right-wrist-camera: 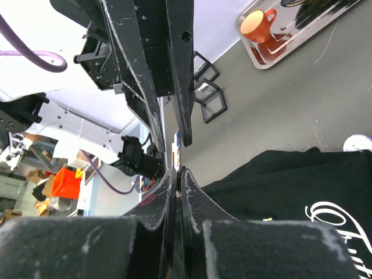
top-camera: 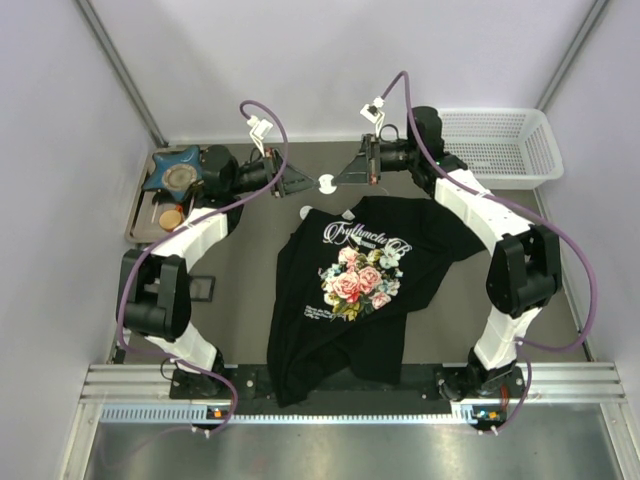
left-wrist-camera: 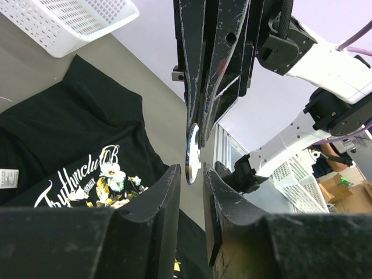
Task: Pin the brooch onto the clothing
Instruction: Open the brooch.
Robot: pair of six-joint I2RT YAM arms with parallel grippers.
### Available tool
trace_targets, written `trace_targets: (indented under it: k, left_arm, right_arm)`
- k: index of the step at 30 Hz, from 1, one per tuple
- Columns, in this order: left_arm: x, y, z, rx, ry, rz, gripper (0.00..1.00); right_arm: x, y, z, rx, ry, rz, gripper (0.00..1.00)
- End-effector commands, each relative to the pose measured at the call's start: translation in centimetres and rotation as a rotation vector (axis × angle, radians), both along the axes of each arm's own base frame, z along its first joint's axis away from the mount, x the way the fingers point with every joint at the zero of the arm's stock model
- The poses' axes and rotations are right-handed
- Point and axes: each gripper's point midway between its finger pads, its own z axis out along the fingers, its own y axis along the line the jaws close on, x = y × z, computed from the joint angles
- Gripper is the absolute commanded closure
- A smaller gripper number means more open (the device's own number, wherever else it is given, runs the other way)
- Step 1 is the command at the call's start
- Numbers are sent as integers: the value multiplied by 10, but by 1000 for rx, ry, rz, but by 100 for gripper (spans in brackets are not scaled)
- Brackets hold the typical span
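Alignment matters now: your left gripper [left-wrist-camera: 190,174] stands partly open, its fingers either side of the brooch [left-wrist-camera: 192,152], which hangs in the air just beyond the collar of the clothing [top-camera: 345,300], while the right gripper [right-wrist-camera: 179,172] pinches that disc tight. Centre the left fingers, then close (an edge grip may slip, I judge). At the bench's left, a tray [top-camera: 135,225] holds a blue star dish [top-camera: 160,172] and an orange cup [right-wrist-camera: 258,26]; at the right, the white basket [top-camera: 505,178] shows nothing inside.
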Motion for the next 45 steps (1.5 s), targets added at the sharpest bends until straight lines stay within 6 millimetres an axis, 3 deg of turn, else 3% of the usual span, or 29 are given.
trace_targets:
  k: [1, 9, 10, 11, 14, 18, 25, 39, 45]
  left_arm:
    - [-2, -4, 11, -16, -61, -9, 75]
    - [-5, -5, 10, -14, -60, -19, 100]
    - [-4, -5, 10, -13, -60, -16, 100]
    - [-3, -5, 8, -9, -46, -12, 100]
    - [-4, -5, 8, -5, -50, -11, 100]
    - [-4, -5, 6, 2, -37, -12, 100]
    - [-6, -6, 5, 10, -30, -23, 100]
    - [-10, -10, 2, 27, -35, -49, 100]
    - [-11, -10, 3, 30, -43, -51, 100]
  right_arm:
    - [-18, 3, 29, 47, -87, 44, 100]
    - [-17, 4, 30, 47, -100, 40, 100]
    - [-16, 4, 31, 43, -105, 32, 97]
    - [-15, 4, 31, 41, -125, 29, 83]
    - [-10, 5, 27, -6, -167, -1, 59]
    - [-11, 8, 27, -58, -235, -18, 52]
    - [-16, 13, 22, -89, -275, -15, 52]
    - [-7, 15, 22, -121, -293, -58, 55]
    - [-7, 12, 13, -152, -302, -52, 74]
